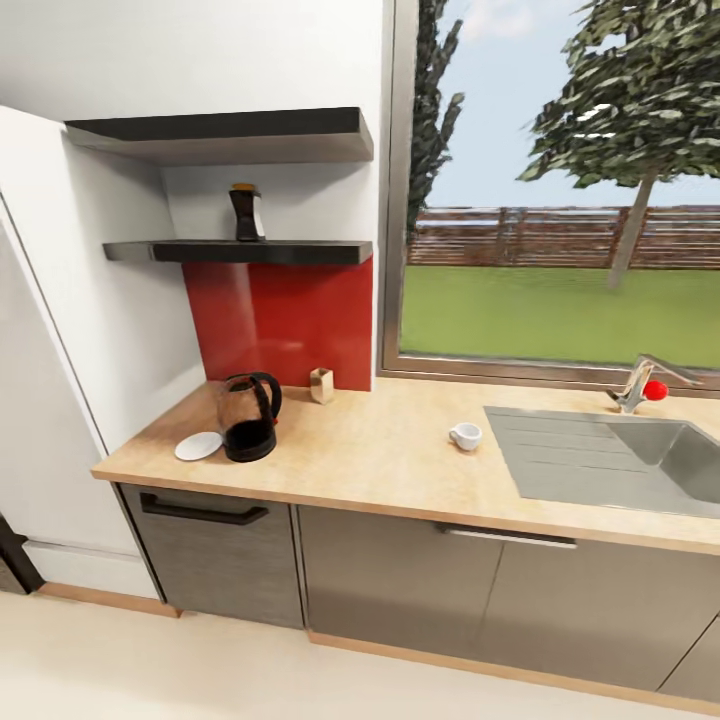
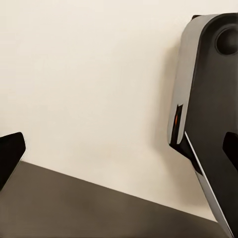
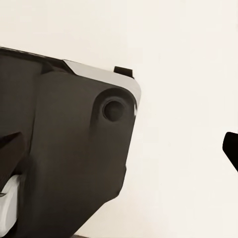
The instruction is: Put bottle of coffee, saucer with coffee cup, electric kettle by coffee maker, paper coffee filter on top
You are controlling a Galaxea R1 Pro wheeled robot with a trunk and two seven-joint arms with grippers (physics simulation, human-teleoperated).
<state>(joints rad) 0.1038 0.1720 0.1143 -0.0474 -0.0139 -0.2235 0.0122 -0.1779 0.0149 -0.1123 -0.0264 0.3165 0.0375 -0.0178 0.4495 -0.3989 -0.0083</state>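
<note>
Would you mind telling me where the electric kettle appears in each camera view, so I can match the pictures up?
Head view: the electric kettle stands at the left end of the countertop, beside the saucer.
Left wrist view: it looks at pale floor and dark robot bodywork.
Right wrist view: again pale floor and dark bodywork.
Shared landmark: probably the pale floor, at the head view's bottom edge.

Bright even daylight w/ window [image 1: 560,200] as apparent source, soft faint shadows under shelves [image 1: 240,250] & kettle [image 1: 250,415], no glare, render slightly soft, mild wide-angle lean at edges, wrist views flat-lit, pale floor [image 2: 89,74], near parts dark, blurry.
</note>
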